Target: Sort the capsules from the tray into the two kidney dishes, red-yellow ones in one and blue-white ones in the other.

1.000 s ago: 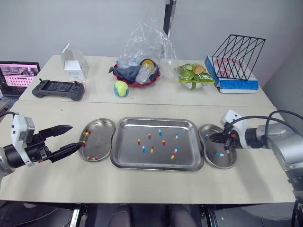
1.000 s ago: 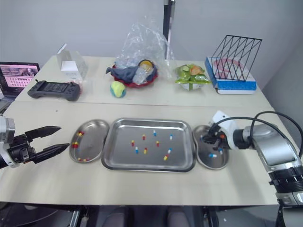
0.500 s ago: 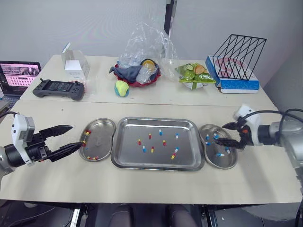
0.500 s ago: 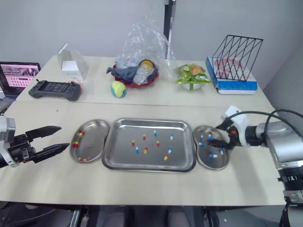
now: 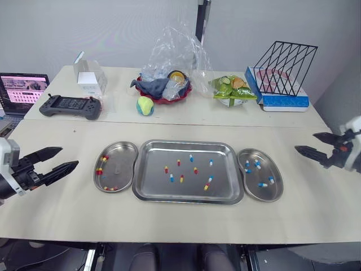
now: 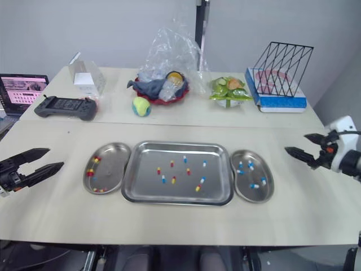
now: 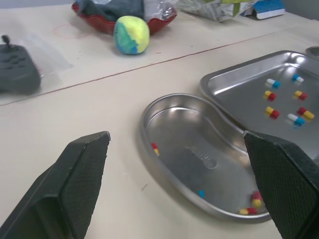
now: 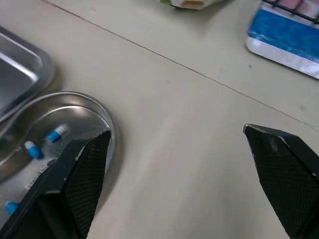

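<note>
The right gripper (image 5: 304,141) has withdrawn from above the right kidney dish (image 5: 265,193) to the frame's right edge. The left gripper (image 5: 69,156) has retreated toward the left edge.

tray (image 5: 188,143) 1 | kidney dishes (image 5: 120,162) (image 5: 266,195) 2 | capsules (image 5: 171,178) in tray 9 | tools (image 5: 69,157) (image 5: 304,141) 2

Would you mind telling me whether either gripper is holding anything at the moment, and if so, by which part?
Nothing is held. The left gripper and the right gripper are both open and empty.
</note>
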`<action>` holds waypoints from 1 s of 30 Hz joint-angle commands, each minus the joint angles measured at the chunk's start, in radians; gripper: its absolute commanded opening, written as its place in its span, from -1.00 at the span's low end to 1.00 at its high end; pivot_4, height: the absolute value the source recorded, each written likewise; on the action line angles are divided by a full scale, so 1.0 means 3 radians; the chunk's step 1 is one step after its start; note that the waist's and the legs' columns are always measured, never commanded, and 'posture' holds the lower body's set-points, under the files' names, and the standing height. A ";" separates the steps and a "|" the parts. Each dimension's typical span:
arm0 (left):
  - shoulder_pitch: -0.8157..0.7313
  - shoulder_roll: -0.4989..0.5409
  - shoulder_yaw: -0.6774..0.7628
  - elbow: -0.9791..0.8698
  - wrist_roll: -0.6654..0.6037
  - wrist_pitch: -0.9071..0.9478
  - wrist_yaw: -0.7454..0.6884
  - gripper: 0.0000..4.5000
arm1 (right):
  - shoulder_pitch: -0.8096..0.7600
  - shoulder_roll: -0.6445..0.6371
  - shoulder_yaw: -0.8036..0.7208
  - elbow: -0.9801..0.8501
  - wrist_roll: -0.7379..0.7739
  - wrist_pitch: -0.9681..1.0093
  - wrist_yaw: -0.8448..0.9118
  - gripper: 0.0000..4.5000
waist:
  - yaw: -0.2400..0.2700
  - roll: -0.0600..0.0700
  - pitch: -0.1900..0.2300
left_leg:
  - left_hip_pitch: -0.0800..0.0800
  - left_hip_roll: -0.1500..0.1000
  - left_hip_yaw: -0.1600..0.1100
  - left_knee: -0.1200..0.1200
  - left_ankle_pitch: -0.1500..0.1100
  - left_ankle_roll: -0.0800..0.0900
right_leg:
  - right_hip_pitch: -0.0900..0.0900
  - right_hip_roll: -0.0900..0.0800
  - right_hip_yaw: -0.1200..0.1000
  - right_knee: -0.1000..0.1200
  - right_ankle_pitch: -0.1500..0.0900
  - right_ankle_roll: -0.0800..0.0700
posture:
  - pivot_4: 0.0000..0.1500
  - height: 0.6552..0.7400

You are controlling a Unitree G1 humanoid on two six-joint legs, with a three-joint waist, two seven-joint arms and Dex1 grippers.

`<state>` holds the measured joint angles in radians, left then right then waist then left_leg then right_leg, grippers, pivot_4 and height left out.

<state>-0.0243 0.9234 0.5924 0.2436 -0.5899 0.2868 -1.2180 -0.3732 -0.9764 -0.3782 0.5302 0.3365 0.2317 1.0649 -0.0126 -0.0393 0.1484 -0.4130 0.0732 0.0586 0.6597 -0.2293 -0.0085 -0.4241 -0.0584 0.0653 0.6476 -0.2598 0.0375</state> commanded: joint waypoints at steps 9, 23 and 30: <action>-0.0006 0.0048 0.0115 0.0194 0.0025 -0.0231 -0.0003 1.00 | 0.0206 0.0121 -0.0302 0.0397 0.0048 -0.0667 -0.0350 0.99 | -0.0008 0.0003 0.0000 | 0.0009 0.0000 0.0003 -0.0001 0.0000 0.0000 | 0.0005 0.0000 0.0004 0.0002 0.0000 0.0000 | 1.00 0.85; 0.0012 0.0044 0.0123 0.0143 0.0014 -0.0246 0.0008 1.00 | 0.0103 0.0123 -0.0217 0.0302 0.0035 -0.0565 -0.0366 0.99 | -0.0007 0.0003 0.0000 | 0.0010 0.0000 0.0003 -0.0001 0.0000 0.0000 | 0.0007 0.0000 0.0004 0.0002 0.0000 0.0000 | 1.00 0.85; 0.0090 0.0032 0.0070 -0.0375 -0.0132 0.0004 0.0045 1.00 | 0.0224 0.0092 -0.0118 -0.0280 0.0346 0.0193 0.0063 0.99 | 0.0002 0.0003 0.0000 | 0.0010 0.0001 0.0003 -0.0001 0.0000 0.0000 | 0.0007 0.0000 0.0004 0.0003 0.0000 0.0000 | 1.00 0.85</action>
<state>0.0078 0.9229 0.6023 0.1978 -0.5949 0.2679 -1.2097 -0.3027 -0.9270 -0.3991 0.5119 0.3974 0.2431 1.0577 -0.0120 -0.0383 0.1484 -0.4104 0.0734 0.0593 0.6596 -0.2293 -0.0085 -0.4221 -0.0584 0.0666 0.6486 -0.2598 0.0377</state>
